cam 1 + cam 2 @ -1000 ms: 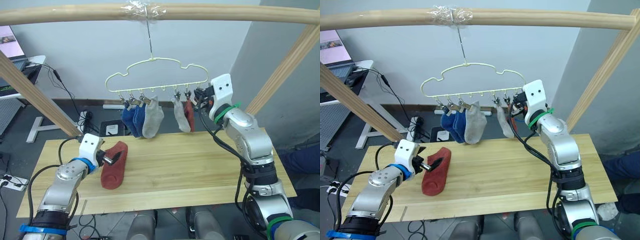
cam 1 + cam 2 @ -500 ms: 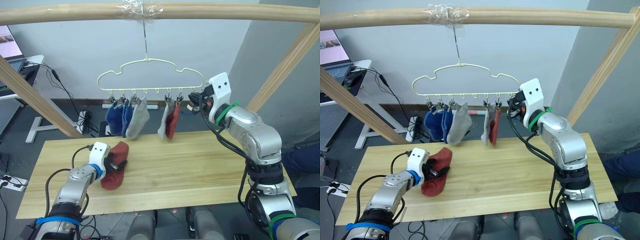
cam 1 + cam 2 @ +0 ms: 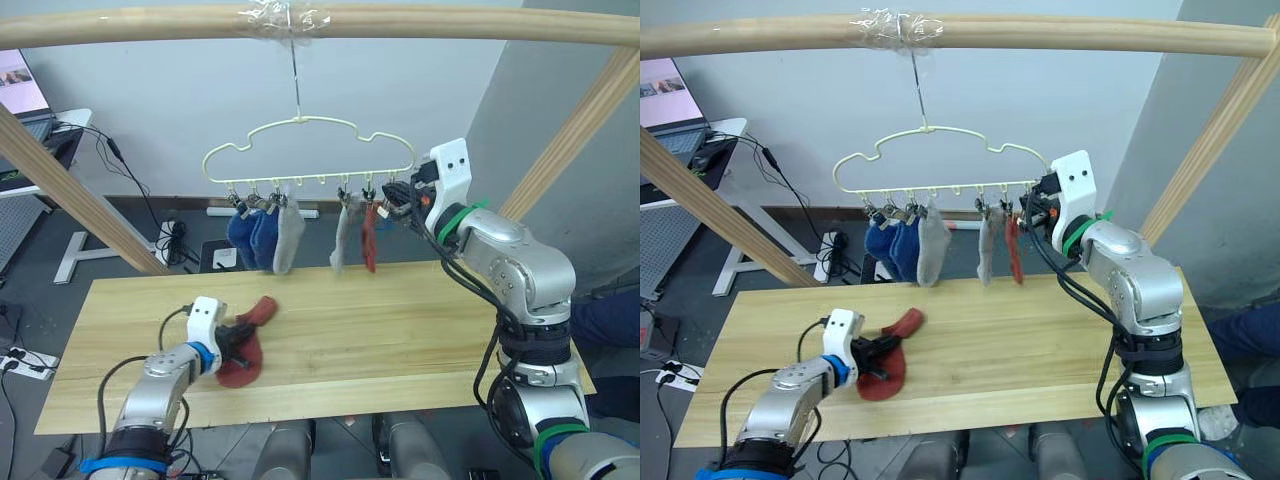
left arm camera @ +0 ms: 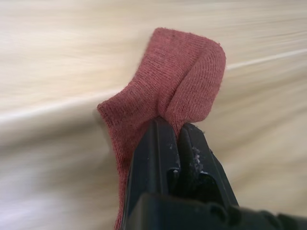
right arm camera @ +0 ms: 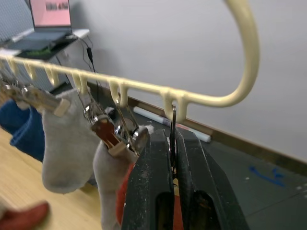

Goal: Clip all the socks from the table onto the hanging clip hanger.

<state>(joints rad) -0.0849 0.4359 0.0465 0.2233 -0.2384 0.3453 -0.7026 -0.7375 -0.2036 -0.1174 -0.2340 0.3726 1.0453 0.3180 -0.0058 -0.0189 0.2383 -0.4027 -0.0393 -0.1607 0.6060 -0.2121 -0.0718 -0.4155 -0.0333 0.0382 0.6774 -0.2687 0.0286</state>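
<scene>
Gripping the last rust-red knit ankle sock (image 3: 248, 343) by a fold, my left gripper (image 4: 176, 139) has its black fingers pinched tight on the fabric, the rest of the sock lying on the pale plank table (image 3: 400, 330) at about 7 o'clock in the head view. My right gripper (image 5: 171, 158) is closed on the end clip's wire at the 3 o'clock end of the pale yellow-green wavy wire hanger (image 3: 310, 150), steadying it; five socks already hang there, two blue (image 3: 252, 235), two light grey (image 3: 289, 237) and one rust-red (image 3: 369, 240). To do this well, I judge I should lift the sock clear so it hangs free, keep the hanger from swinging, and present the cuff edge to the free clip at the 3 o'clock end.
</scene>
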